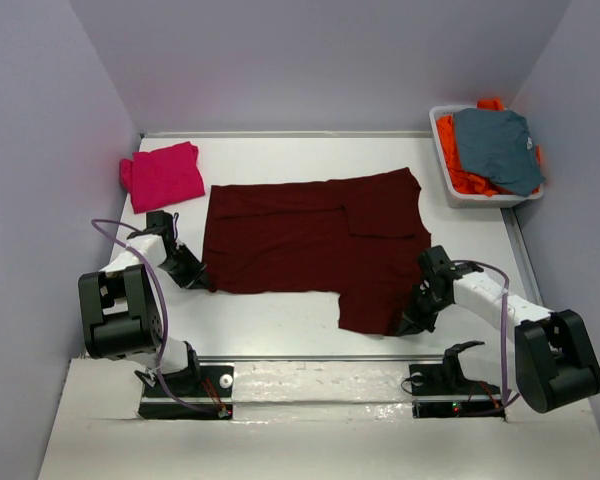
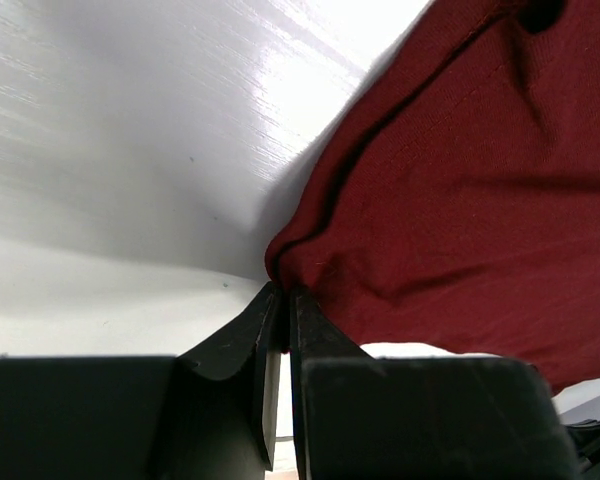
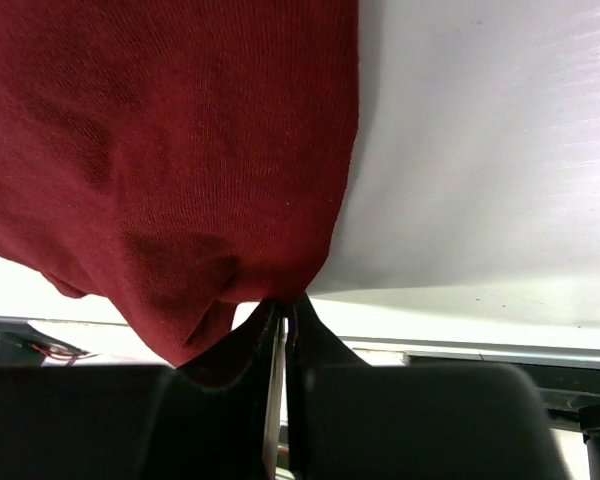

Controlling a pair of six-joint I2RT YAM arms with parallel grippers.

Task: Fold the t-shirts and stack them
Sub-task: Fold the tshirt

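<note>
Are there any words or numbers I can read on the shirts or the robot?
None can be read.
The maroon t-shirt, the pink t-shirt and the table show no writing.
The grey-blue shirt in the bin has a tiny pale mark, too small to read.

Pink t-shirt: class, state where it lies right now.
In the top view, the pink t-shirt lies in the far left corner of the table, close beside the far-left corner of the spread maroon t-shirt.
</note>
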